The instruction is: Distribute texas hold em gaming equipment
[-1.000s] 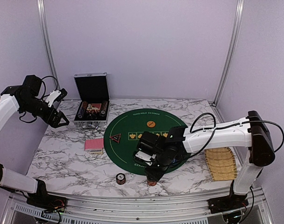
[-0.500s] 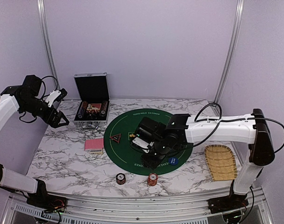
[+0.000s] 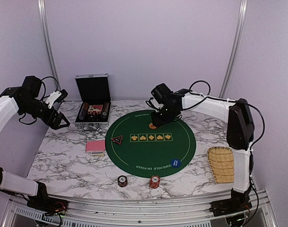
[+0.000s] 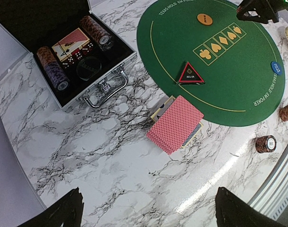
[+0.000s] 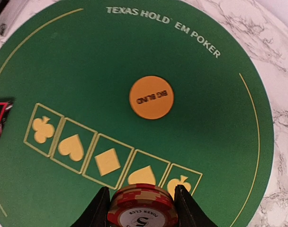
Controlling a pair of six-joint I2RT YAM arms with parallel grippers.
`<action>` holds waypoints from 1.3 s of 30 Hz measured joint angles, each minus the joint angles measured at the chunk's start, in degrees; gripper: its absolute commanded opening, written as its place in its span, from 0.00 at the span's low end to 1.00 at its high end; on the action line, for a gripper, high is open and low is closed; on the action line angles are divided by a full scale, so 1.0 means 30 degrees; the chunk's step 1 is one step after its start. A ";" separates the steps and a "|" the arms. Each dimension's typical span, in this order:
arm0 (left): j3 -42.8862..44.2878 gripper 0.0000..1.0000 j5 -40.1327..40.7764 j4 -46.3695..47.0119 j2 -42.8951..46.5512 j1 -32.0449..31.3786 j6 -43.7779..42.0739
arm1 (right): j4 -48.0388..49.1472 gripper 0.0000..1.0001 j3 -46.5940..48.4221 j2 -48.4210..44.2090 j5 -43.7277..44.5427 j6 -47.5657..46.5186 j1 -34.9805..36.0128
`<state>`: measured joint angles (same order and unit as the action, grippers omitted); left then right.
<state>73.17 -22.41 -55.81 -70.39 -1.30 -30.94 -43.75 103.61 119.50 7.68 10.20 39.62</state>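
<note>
My right gripper is shut on a short stack of red poker chips above the green mat's suit row. The orange button disc lies just beyond it. From above, that gripper hangs over the mat's far side. Pink-backed cards lie on the marble left of the mat, and the triangular marker sits on the mat's left part. The blue disc rests near the mat's front right. Two chip stacks stand in front of the mat. My left gripper is open and empty, high at the far left.
An open black case with chip rolls and a card deck stands at the back left. A woven bamboo tray lies at the right edge. The round green mat covers the table's middle.
My right arm has swung from the mat's near edge to its far side by the orange disc, uncovering the red chip stack at the front. The left arm has stayed still.
</note>
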 measured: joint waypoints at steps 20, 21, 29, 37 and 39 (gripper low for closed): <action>-0.0058 0.99 0.0000 -0.0131 0.0124 0.0000 -0.0058 | 0.1297 0.09 0.2011 0.4503 -0.0918 -0.0583 -0.3038; -0.0058 0.99 0.0000 -0.0138 0.0124 0.0000 -0.0058 | 0.1304 0.10 0.2157 0.4670 -0.0962 -0.0590 -0.3045; -0.0058 0.99 0.0000 -0.0153 0.0124 0.0000 -0.0066 | 0.1399 0.30 0.2754 0.5632 -0.1231 -0.0605 -0.3300; -0.0058 0.99 0.0015 -0.0160 0.0124 0.0000 -0.0058 | 0.1435 0.51 0.2761 0.5632 -0.1290 -0.0648 -0.3395; -0.0058 0.99 0.0015 -0.0160 0.0124 0.0000 -0.0058 | 0.1443 0.54 0.2761 0.5632 -0.1326 -0.0656 -0.3424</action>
<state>72.99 -22.37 -56.29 -70.02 -1.30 -31.11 -39.42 111.90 136.40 3.70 8.23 29.34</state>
